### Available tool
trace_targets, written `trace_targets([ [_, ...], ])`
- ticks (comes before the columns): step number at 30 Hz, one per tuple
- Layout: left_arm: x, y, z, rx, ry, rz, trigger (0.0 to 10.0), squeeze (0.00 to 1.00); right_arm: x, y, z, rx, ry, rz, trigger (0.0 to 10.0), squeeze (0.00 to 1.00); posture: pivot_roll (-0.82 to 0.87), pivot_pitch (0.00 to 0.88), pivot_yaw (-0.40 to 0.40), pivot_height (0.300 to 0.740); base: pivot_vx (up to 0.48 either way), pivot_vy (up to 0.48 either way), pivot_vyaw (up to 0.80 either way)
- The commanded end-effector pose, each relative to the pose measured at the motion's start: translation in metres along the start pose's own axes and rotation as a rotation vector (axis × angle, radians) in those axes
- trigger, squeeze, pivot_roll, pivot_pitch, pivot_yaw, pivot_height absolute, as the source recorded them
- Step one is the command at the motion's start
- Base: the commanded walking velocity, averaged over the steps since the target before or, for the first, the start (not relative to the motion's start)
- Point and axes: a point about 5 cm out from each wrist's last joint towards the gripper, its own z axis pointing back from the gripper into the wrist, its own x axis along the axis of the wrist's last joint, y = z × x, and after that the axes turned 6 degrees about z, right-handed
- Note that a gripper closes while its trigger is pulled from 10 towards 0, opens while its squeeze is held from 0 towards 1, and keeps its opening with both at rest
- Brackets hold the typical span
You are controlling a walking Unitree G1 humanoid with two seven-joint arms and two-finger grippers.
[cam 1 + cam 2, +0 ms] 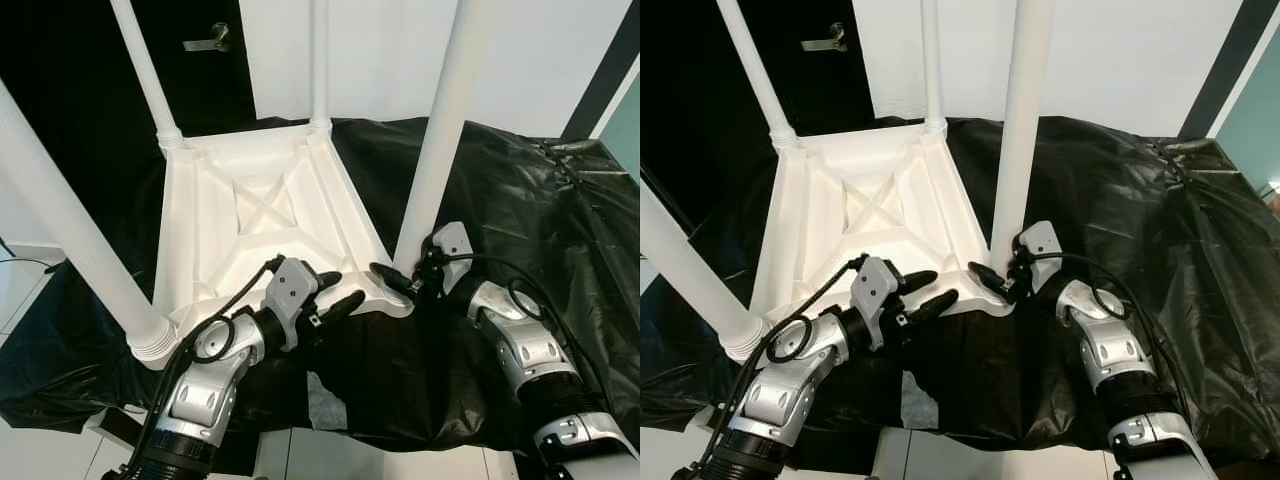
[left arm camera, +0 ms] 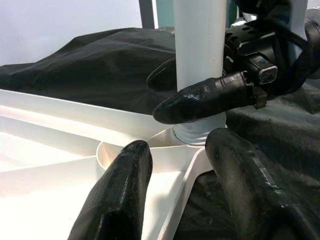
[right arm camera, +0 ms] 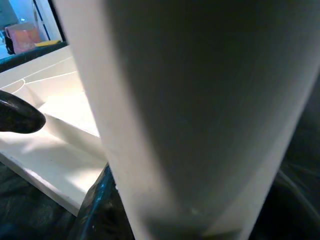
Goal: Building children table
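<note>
A white children's table [image 1: 250,215] lies upside down on a black sheet [image 1: 520,200], with its legs pointing up. The near right leg [image 1: 440,140] stands in the table's near right corner socket. My right gripper [image 1: 405,275] is clasped around the base of this leg, one finger [image 2: 200,100] in front and the other behind. My left gripper [image 1: 343,289] is open just left of that corner, and its two fingers [image 2: 117,200] straddle the table's near rim. In the right wrist view the leg [image 3: 200,100] is very close.
Three other legs rise at the near left [image 1: 60,220], far left [image 1: 150,80] and far right [image 1: 320,60] corners. A dark door with a handle [image 1: 210,42] is behind. The black sheet's front edge ends at white floor tiles [image 1: 330,455].
</note>
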Motion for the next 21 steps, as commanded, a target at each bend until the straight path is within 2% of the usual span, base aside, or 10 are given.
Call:
trace_targets([
  [1,-0.002,0.002,0.000,0.067,-0.001,0.002,10.0,0.00,-0.007,0.007,0.000,0.031,0.028,-0.010,0.0,0.00,0.04,0.000,-0.029,0.740,0.000,0.000,0.00],
  [2,-0.003,0.001,0.000,0.064,0.001,0.005,10.0,0.00,-0.009,0.008,0.001,0.008,0.030,-0.016,0.0,0.00,0.04,0.000,-0.030,0.740,0.000,0.000,0.00],
  [3,-0.004,0.001,0.001,0.062,0.002,0.006,10.0,0.00,-0.011,0.009,0.002,-0.028,0.040,-0.020,5.6,0.00,0.04,0.000,-0.027,0.740,0.000,0.000,0.00],
  [4,-0.004,0.001,0.001,0.062,0.002,0.006,10.0,0.00,-0.011,0.009,0.002,-0.028,0.040,-0.020,5.6,0.00,0.04,0.000,-0.027,0.740,0.000,0.000,0.00],
  [5,-0.004,0.000,0.001,0.061,0.004,0.007,10.0,0.00,-0.013,0.010,0.003,-0.071,0.049,-0.022,10.0,0.00,0.04,0.000,-0.027,0.740,0.000,0.000,0.00],
  [11,-0.005,0.000,0.002,0.051,0.009,0.008,10.0,0.00,-0.019,0.015,0.003,-0.276,0.101,-0.035,10.0,0.00,0.03,0.000,-0.013,0.740,0.000,0.000,0.00],
  [13,-0.006,-0.002,0.003,0.028,0.016,0.011,10.0,0.00,-0.023,0.020,0.004,-0.414,0.145,-0.058,10.0,0.00,0.02,0.000,0.004,0.740,0.000,0.000,0.00],
  [14,-0.006,-0.002,0.003,0.028,0.016,0.011,10.0,0.00,-0.023,0.020,0.004,-0.414,0.145,-0.058,10.0,0.00,0.02,0.000,0.004,0.740,0.000,0.000,0.00],
  [15,-0.007,-0.003,0.004,0.011,0.022,0.015,10.0,0.00,-0.025,0.024,0.004,-0.524,0.179,-0.069,10.0,0.00,0.02,0.000,0.004,0.740,0.000,0.000,0.00],
  [21,-0.005,-0.003,0.006,0.001,0.026,0.009,10.0,0.00,-0.032,0.039,0.006,-0.759,0.243,-0.139,10.0,0.00,0.03,0.000,0.013,0.740,0.000,0.000,0.00],
])
